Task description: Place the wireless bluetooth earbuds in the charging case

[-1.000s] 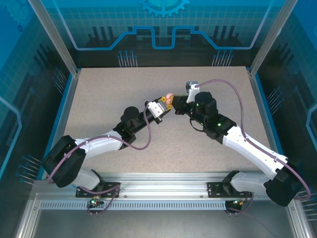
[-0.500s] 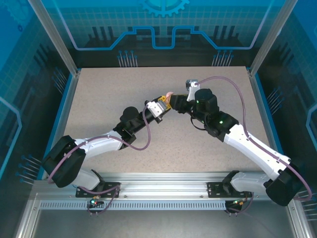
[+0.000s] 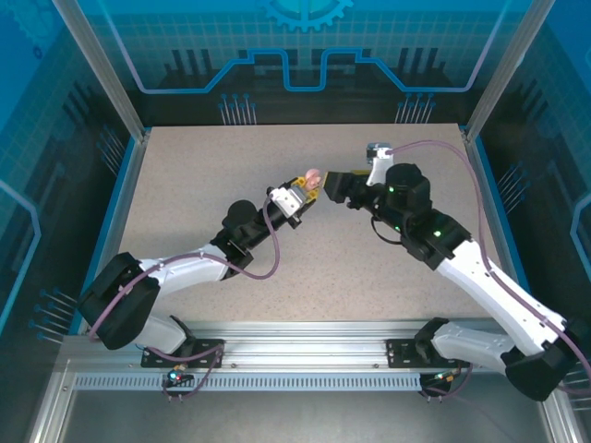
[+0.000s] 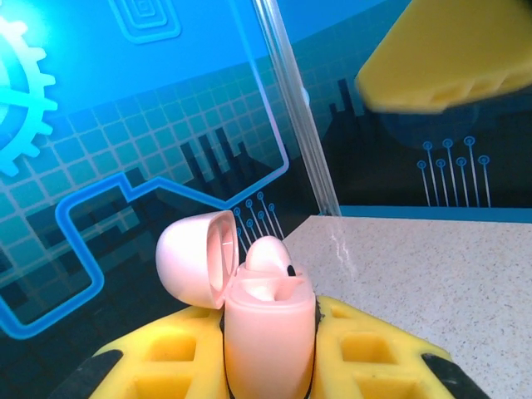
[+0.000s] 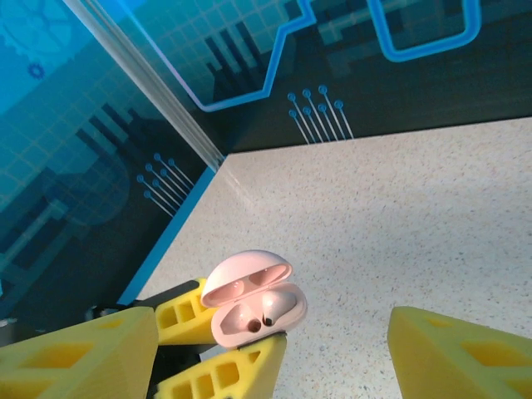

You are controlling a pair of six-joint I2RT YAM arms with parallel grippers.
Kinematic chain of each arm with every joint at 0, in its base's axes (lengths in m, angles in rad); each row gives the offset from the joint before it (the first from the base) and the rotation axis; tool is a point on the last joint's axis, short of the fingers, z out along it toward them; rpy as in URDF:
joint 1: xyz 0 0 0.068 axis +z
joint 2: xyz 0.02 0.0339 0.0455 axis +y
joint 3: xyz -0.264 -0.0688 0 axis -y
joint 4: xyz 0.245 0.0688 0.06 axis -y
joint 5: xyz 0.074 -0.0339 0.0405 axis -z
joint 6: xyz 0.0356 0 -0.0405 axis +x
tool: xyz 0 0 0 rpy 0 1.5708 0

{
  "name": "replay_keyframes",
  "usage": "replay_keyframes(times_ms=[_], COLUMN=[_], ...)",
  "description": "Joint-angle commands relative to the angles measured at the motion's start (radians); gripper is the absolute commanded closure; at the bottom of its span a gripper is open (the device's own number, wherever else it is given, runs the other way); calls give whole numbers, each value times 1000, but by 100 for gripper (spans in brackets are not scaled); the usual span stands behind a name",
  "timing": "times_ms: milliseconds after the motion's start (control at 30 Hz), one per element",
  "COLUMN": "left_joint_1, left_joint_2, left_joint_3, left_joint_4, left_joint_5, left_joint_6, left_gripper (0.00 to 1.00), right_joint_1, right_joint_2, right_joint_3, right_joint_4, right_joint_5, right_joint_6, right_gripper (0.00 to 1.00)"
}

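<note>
The left gripper (image 3: 303, 188) is clamping the pink case (image 3: 312, 176) by its lower body, its yellow pads (image 4: 366, 357) pressing on either side, and is holding it upright above the table (image 3: 185, 175). The lid (image 4: 195, 259) is standing hinged open, tilting back on the side of the case away from the right gripper (image 3: 332, 185). One pale pink earbud is sitting inside the case, beside an empty well, dark tip facing up; in the left wrist view one rounded bud head is rising just above the case rim. The right gripper is hovering just beside the case, jaws standing wide apart and grasping nothing; its yellow fingers (image 5: 465, 353) are lying to either side, with the case ahead between them and apart from both. Both arms are reaching toward the case from the near edge of the table
</note>
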Motion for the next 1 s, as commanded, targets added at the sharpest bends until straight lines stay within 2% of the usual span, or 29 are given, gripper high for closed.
replay_keyframes(times_ms=[0, 167, 367, 667, 733, 867, 967], left_joint_1=[11, 88, 176, 285, 300, 331, 354], left_joint_2=[-34, -53, -88, -201, -219, -249, -263], left_joint_3=[-30, -53, -53, -44, -41, -33, -33], left_joint_4=[48, 70, 58, -16, -30, -61, -63], left_joint_5=[-58, -76, -100, -115, -123, -145, -159], left_joint_6=[-44, -134, -178, -202, -201, -199, -205], left_gripper=[100, 100, 100, 100, 100, 100, 100], right_joint_1=[-19, -20, 40, 221, 245, 287, 309], right_joint_2=[-56, -27, 200, 670, 759, 933, 1040], right_joint_3=[17, -15, 7, 309, 383, 536, 630], right_joint_4=[-119, -244, -285, -357, -373, -387, -380], right_joint_5=[30, 8, -48, -15, -5, -18, -30], right_joint_6=[33, 40, 38, -39, -59, -120, -177], right_gripper=[26, 25, 27, 33, 36, 50, 55])
